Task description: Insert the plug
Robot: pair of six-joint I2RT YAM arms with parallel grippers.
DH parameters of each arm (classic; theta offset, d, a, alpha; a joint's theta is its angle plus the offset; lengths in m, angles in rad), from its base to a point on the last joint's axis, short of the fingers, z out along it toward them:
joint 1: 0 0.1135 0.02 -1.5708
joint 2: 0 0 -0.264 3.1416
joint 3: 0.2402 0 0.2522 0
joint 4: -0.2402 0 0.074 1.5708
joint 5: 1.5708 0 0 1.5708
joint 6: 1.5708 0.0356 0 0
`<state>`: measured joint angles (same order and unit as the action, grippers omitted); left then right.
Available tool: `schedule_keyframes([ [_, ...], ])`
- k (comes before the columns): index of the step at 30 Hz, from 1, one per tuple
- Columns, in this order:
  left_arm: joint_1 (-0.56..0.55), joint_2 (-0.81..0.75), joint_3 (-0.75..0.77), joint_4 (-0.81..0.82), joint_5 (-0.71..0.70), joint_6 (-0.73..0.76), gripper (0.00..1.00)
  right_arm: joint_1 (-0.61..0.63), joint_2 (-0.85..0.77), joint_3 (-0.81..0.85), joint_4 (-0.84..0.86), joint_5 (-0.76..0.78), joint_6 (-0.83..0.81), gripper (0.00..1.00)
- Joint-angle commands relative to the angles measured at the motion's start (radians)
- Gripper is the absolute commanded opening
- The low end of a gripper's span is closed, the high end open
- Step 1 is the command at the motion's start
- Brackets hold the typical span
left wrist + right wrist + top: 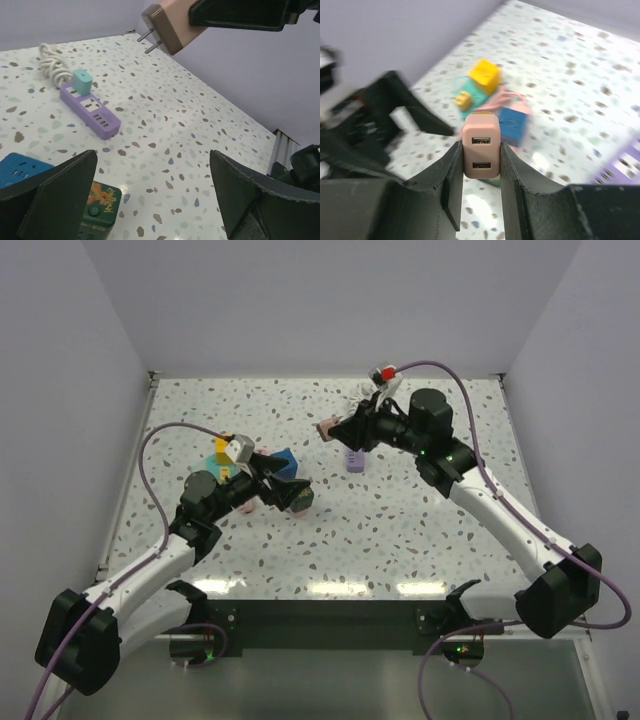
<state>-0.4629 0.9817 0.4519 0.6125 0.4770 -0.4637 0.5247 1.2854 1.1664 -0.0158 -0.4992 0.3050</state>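
The speckled table (400, 540) carries a purple power strip (355, 460) with its coiled white cord (52, 62) toward the far edge, and a blue cube (285, 460), yellow cube (222, 445) and green adapter (100, 202) left of centre.

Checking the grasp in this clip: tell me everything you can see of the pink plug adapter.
The pink plug adapter is a small rounded block of smooth, plastic-looking material. Its darker brown front face carries two flat metal prongs; the opposite face has two stacked USB ports. The right pincer is shut on its two sides, holding it in the air above the speckled table. Nothing else touches it.
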Motion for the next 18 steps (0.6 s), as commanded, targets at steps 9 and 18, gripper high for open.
schedule_keyframes([
  [9,0.012,-0.113,-0.013,-0.209,-0.373,0.085,1.00,-0.005,0.316,0.186,-0.345,0.637,-0.064,0.00],
  [18,0.010,-0.106,-0.016,-0.224,-0.391,0.088,1.00,-0.008,0.463,0.294,-0.404,0.768,-0.061,0.00],
])
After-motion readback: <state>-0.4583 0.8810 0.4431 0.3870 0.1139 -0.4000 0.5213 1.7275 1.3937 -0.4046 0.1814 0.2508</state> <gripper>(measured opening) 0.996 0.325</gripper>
